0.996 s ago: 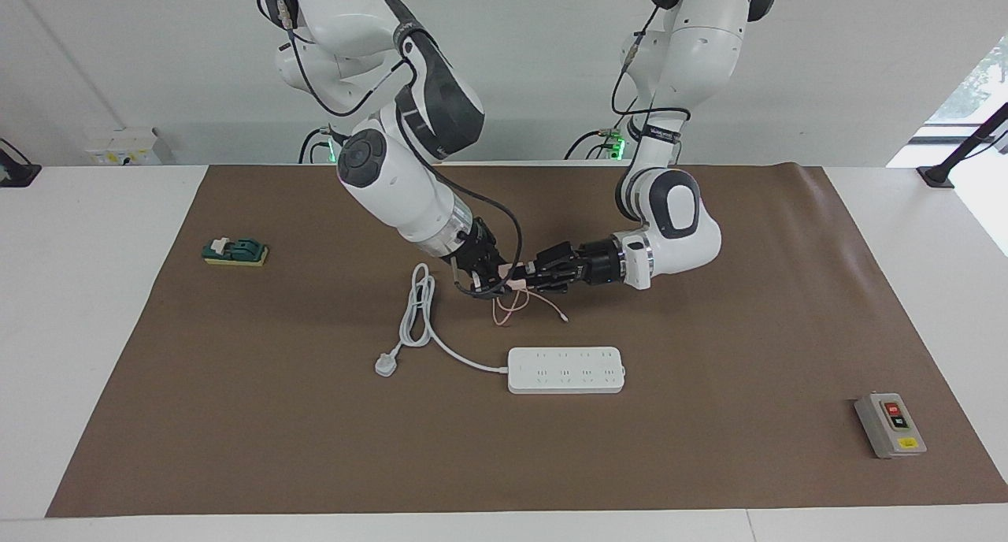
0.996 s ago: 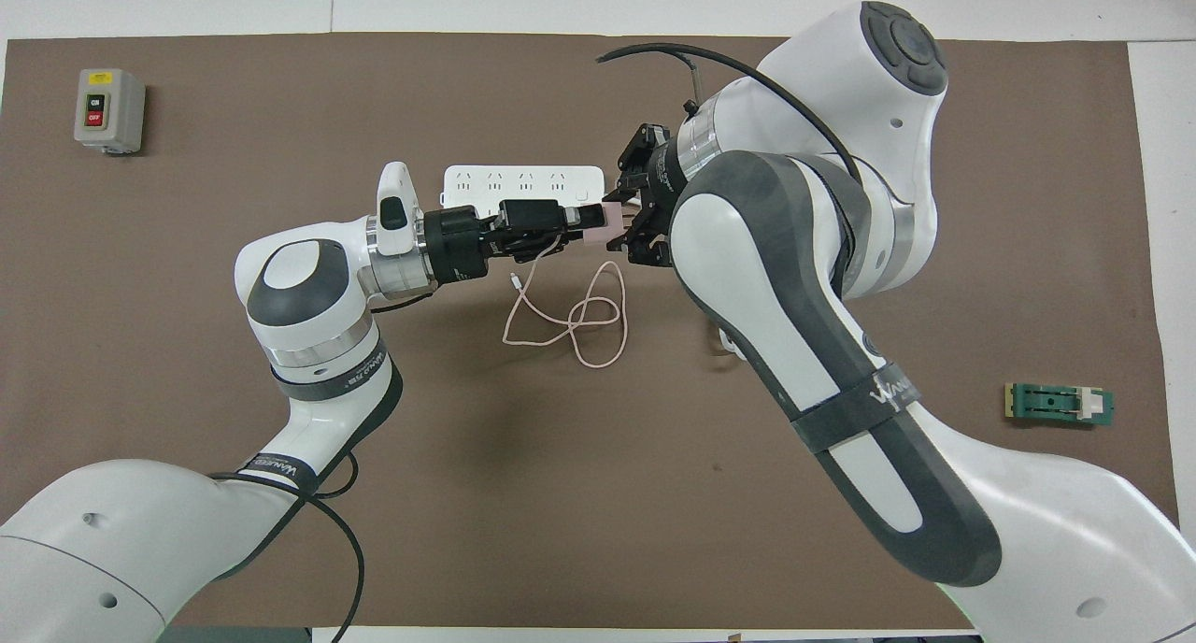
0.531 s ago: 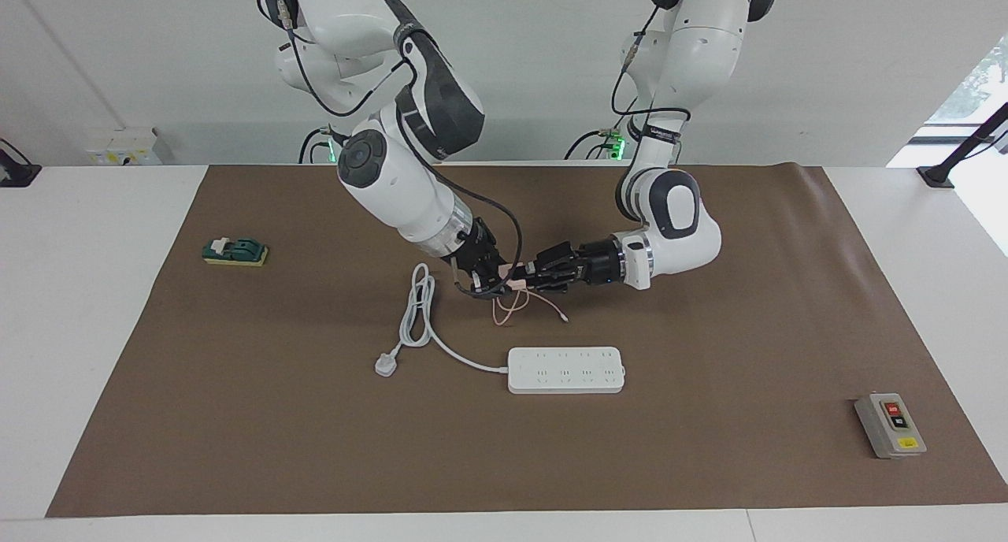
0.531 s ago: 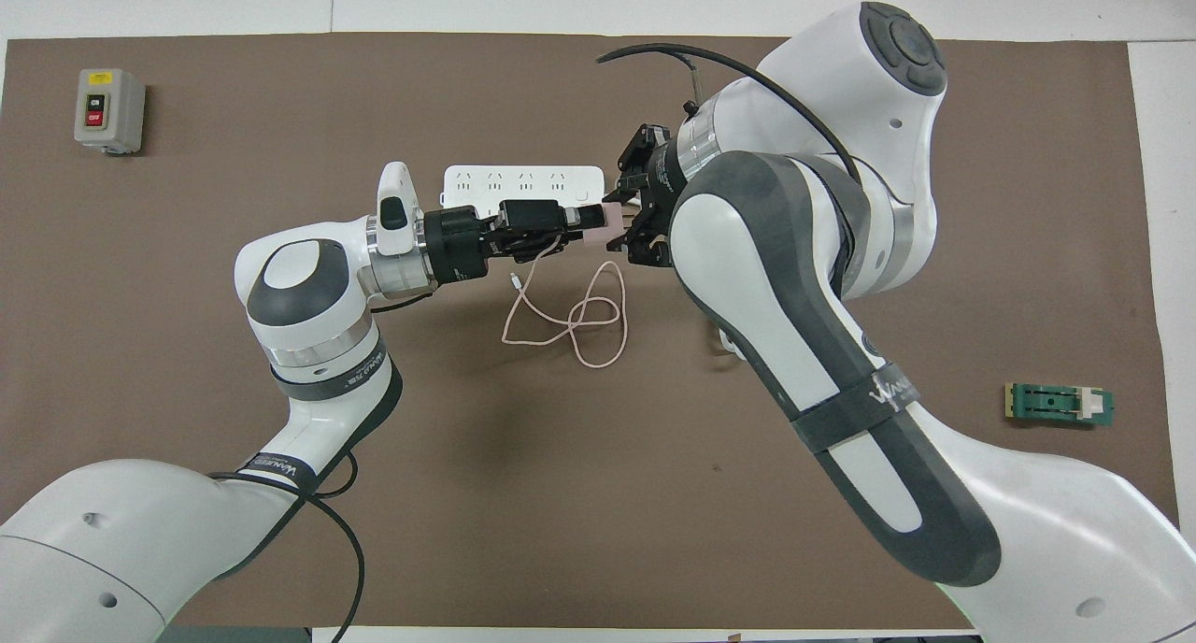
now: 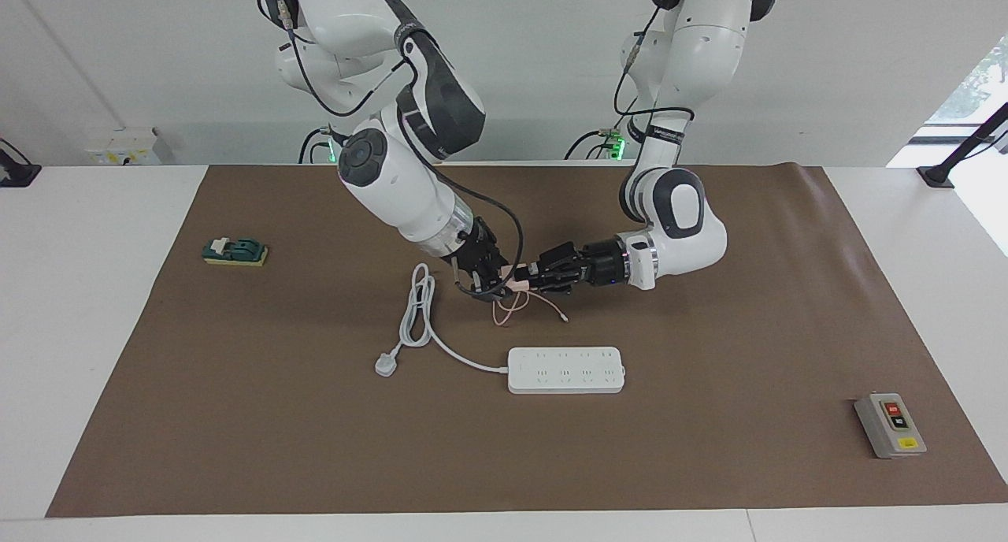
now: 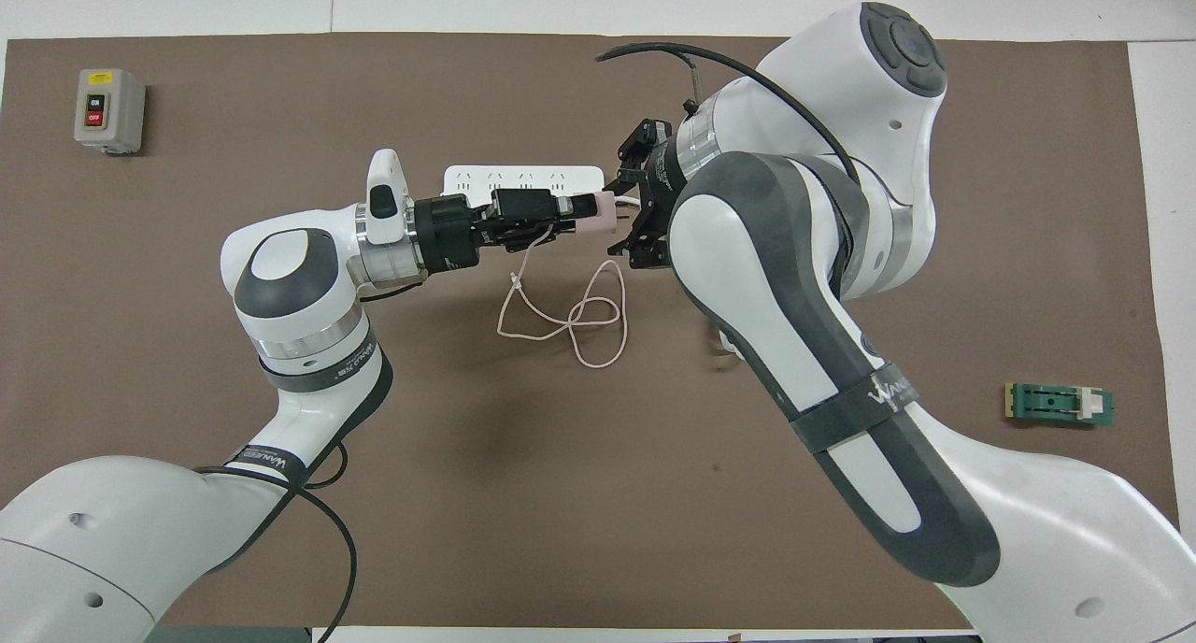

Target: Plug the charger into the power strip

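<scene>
Where clock directions are used, they refer to the overhead view, with the centre of the brown paper-like mat (image 6: pixel 561 493) as the dial's hub.

At ten o'clock, near the mat's corner, stands a grey box with red and black buttons (image 6: pixel 109 110), well apart from everything else.

The left arm enters from seven o'clock and reaches toward the hub. The left gripper (image 6: pixel 584 215) is clamped on the charger (image 6: pixel 603 211), a small pale pink cube-shaped wall adapter held up in the air over the mat, just above the hub.

From the charger a long thin pink cable (image 6: pixel 579 321) drops toward six o'clock and lies in loose loops on the mat.

At ten o'clock of the held charger, and farther from the robots, the power strip (image 6: pixel 523 176) lies flat on the mat. It is a long flat white rectangular bar with two rows of sockets, partly covered from above by the left gripper. In the facing view the strip (image 5: pixel 565 369) shows whole and apart from both grippers. Its thick white cord (image 5: pixel 417 306) ends in a white plug (image 5: pixel 385 364).

At three o'clock of the charger, just beside it, hangs the right gripper (image 6: pixel 628 204) of the arm entering from five o'clock. This claw is open.

At four o'clock, near the mat's edge, rests a small green block-like object (image 6: pixel 1059 405).
</scene>
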`<action>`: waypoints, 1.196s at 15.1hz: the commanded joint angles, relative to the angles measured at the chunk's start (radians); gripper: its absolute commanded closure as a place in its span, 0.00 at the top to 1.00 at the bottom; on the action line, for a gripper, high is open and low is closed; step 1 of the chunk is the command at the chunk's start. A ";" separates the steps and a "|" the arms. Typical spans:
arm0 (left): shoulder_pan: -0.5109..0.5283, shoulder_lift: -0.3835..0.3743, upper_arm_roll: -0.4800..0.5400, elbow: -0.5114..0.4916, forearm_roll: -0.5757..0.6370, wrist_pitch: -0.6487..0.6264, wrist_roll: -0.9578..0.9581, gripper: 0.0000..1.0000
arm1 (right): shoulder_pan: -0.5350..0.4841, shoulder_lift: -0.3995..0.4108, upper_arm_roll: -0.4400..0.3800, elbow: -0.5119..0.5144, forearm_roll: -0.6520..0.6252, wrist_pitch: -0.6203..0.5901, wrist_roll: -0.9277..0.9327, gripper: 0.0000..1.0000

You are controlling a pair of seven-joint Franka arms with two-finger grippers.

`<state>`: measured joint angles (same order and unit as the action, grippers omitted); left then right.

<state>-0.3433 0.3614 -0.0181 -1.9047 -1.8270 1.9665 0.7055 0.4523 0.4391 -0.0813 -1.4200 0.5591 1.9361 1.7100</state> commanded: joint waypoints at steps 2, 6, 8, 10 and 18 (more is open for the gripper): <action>0.021 -0.004 -0.002 0.044 0.057 0.048 -0.067 0.00 | -0.003 -0.049 -0.003 -0.059 -0.004 0.015 -0.021 1.00; 0.024 -0.024 0.009 0.078 0.196 0.167 -0.124 0.00 | -0.012 -0.085 -0.006 -0.092 -0.016 0.007 -0.027 1.00; 0.027 -0.041 0.043 0.091 0.358 0.187 -0.191 0.00 | -0.020 -0.103 -0.006 -0.099 -0.045 -0.002 -0.026 1.00; 0.027 -0.070 0.088 0.098 0.533 0.186 -0.283 0.00 | -0.032 -0.122 -0.006 -0.100 -0.070 -0.022 -0.017 1.00; 0.029 -0.154 0.242 0.162 1.219 0.062 -0.515 0.00 | -0.049 -0.163 -0.006 -0.108 -0.073 -0.017 -0.045 1.00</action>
<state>-0.3100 0.2303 0.2038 -1.7842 -0.7360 2.0915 0.2592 0.4205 0.3142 -0.0934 -1.4895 0.5013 1.9163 1.7020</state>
